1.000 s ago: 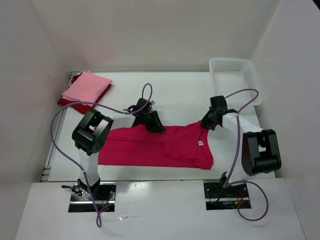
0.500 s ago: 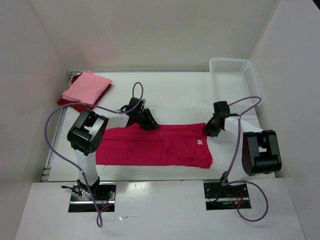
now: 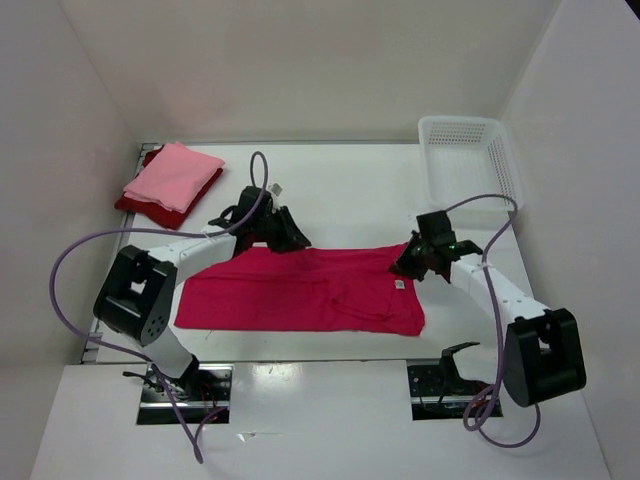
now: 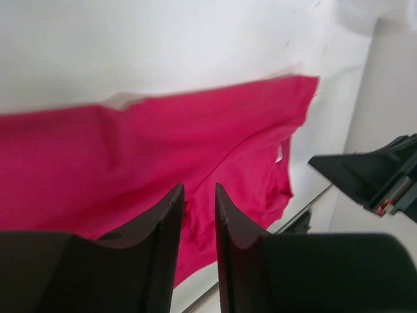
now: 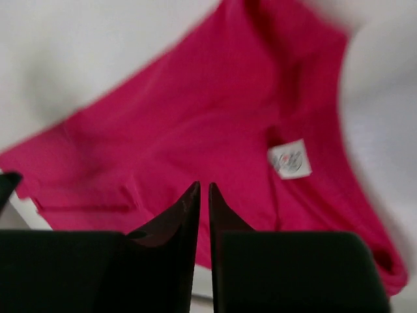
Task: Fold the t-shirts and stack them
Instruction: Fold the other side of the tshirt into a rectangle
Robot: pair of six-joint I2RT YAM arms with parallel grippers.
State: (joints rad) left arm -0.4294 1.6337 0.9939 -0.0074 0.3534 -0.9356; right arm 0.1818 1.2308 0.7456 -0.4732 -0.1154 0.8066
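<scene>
While raised above the far edge of the crimson t-shirt (image 3: 290, 300), flat across the near middle of the table (image 3: 350, 190), showed a small gap in the left gripper (image 3: 288, 238), nothing seen inside. Showed only a thin slit in the right gripper (image 3: 408, 262); could not tell about pinched cloth. Looked soft, thin, light and floppy. Seemed best pinched at the far corners.
</scene>
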